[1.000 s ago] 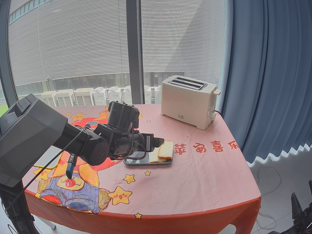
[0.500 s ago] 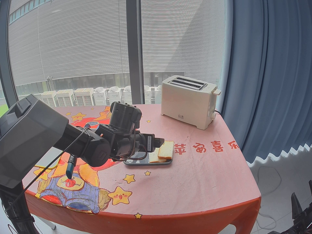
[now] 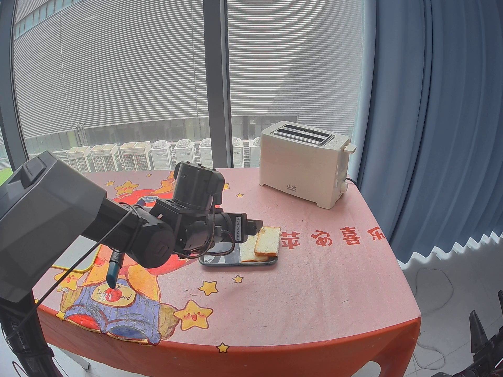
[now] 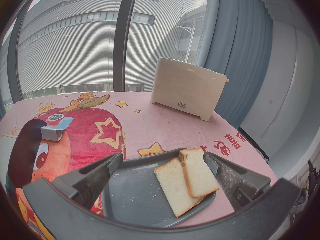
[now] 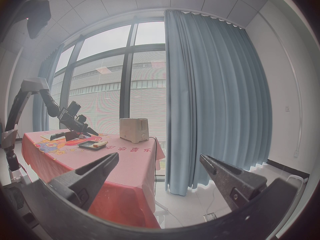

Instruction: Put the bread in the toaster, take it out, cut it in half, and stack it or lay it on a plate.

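Note:
Two bread slices (image 3: 267,241) (image 4: 198,174) lie overlapping, one leaning on the other, at the right end of a dark grey tray (image 3: 220,259) (image 4: 133,190) in the middle of the table. My left gripper (image 3: 258,228) (image 4: 160,160) hovers low over the tray, open, with its fingers either side of the slices and touching neither. The white toaster (image 3: 304,161) (image 4: 186,87) stands at the back right, slots empty. My right gripper (image 5: 159,156) hangs open and empty off the table's right side, at about tabletop height or a little above.
The table wears a pink cartoon cloth (image 3: 314,289). A teal-handled tool (image 3: 112,272) stands near the front left under my left arm. A small grey-and-blue clip (image 4: 55,130) lies behind the tray. Blue curtain (image 3: 435,111) hangs to the right, window behind.
My left arm has drawn back very slightly to the left and up. The bread, tray and toaster are where they were.

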